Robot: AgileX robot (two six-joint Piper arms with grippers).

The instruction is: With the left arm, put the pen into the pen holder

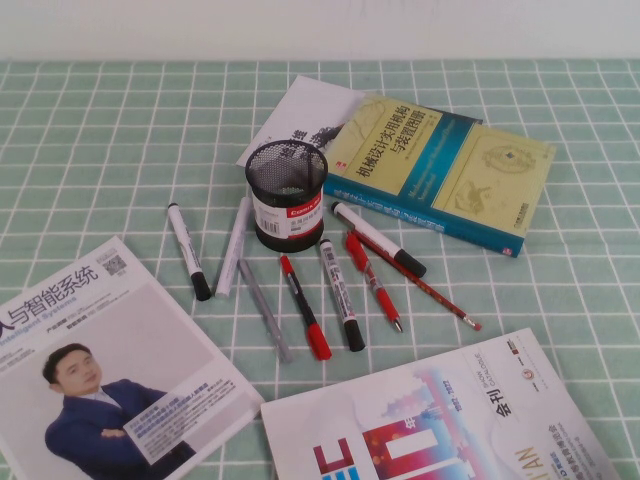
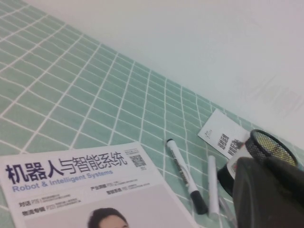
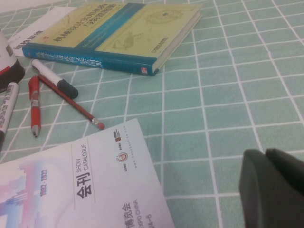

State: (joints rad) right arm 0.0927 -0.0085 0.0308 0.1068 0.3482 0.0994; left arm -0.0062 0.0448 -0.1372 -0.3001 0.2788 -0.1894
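The pen (image 1: pixel 187 250) is a slim white marker with a black cap, lying flat on the green checked cloth to the left of the pen holder (image 1: pixel 286 195). The holder, a black mesh cup with a red-and-white label, stands upright. In the left wrist view the pen (image 2: pixel 184 178) lies beside the holder (image 2: pixel 270 147). My left gripper (image 2: pixel 261 164) is a dark mass close by the holder, shut and holding nothing. My right gripper (image 3: pixel 265 156) hovers shut over bare cloth, away from the pens. Neither arm shows in the high view.
A capless pale pen (image 1: pixel 233 245) lies right of the pen. A thick white marker (image 1: pixel 378 238), a printed marker (image 1: pixel 340 293), two red pens (image 1: pixel 305 305), a grey pen (image 1: pixel 265 310) and a pencil (image 1: pixel 430 290) lie around the holder. A book (image 1: pixel 440 170) and magazines (image 1: pixel 100 370) ring the area.
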